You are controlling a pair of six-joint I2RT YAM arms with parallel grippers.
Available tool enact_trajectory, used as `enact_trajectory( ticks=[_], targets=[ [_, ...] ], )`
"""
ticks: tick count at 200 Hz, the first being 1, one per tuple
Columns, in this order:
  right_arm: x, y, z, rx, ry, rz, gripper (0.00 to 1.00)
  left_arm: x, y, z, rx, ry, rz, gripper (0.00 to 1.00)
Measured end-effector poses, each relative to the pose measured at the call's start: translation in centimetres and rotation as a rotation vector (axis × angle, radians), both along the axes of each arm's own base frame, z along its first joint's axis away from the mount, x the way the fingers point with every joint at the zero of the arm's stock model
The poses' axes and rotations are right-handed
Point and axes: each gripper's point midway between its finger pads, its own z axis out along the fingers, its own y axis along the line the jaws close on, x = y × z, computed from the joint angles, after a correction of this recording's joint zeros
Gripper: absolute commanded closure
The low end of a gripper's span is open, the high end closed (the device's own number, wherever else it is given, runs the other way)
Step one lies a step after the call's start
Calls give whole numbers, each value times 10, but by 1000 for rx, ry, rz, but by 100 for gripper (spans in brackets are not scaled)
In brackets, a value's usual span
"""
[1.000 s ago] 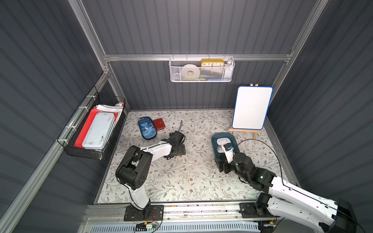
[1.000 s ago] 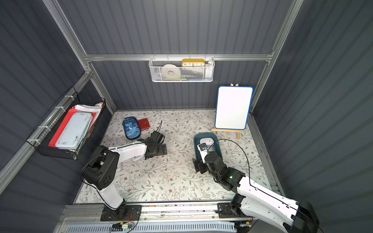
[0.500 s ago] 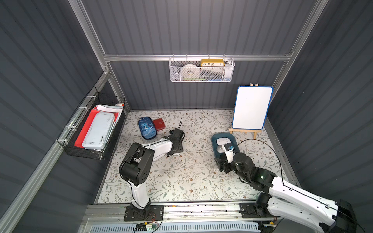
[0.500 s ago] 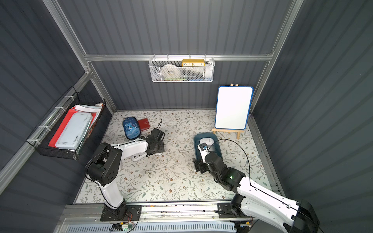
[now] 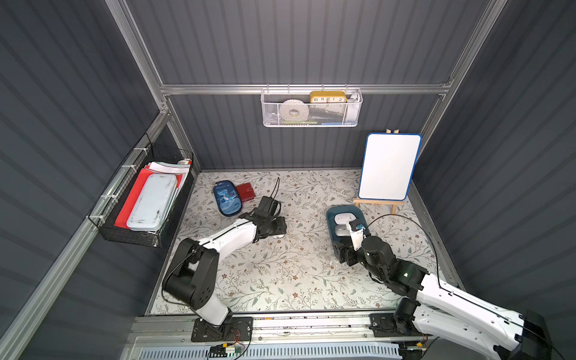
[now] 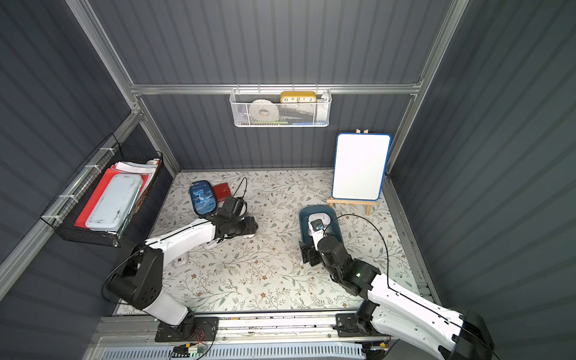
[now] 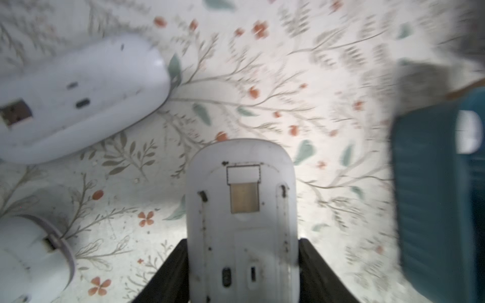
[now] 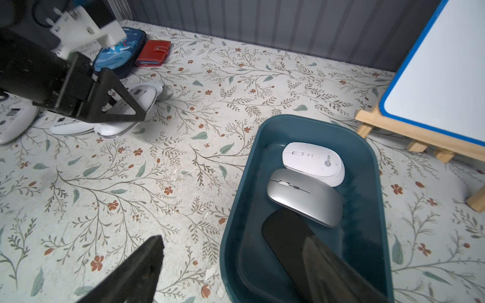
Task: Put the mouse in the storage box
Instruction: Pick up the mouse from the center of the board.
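Floral-print tabletop (image 5: 280,280) inside dark grey walls carries the teal storage box (image 8: 244,199) close to the right arm, and 3 mice lie in it in a row: a pale mouse (image 8: 313,162), a silver mouse (image 8: 304,196) and a black mouse (image 8: 283,236). Well apart from the box, the left gripper (image 5: 276,230) is clamped on a white mouse (image 7: 241,210), underside toward the wrist camera and low over the table, with 2 loose white mice (image 7: 78,97) just beside it. The right gripper (image 8: 232,242) is spread wide and empty, 1 finger over the box's near end and 1 outside its wall.
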Motion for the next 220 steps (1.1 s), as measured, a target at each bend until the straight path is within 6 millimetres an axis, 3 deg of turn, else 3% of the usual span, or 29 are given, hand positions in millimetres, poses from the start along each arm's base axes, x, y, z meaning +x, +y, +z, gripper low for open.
enact_trajectory(
  ticks=[26,50,66,90,132,220],
  targets=[
    [-4,5,11,67,9,17,13,-23,-41,69,-85,-205,-171,50],
    [-6,17,43,205,22,35,15,-57,-75,103,-109,-327,-338,48],
    [-9,28,69,320,25,63,16,-69,-82,121,-116,-405,-398,48],
    [-15,45,96,428,47,136,16,-81,-74,143,-119,-523,-448,48],
    [-20,67,108,522,114,209,15,-92,-71,163,-105,-633,-528,48],
    [5,121,138,638,204,272,27,-101,-72,161,-96,-663,-588,50]
  ],
)
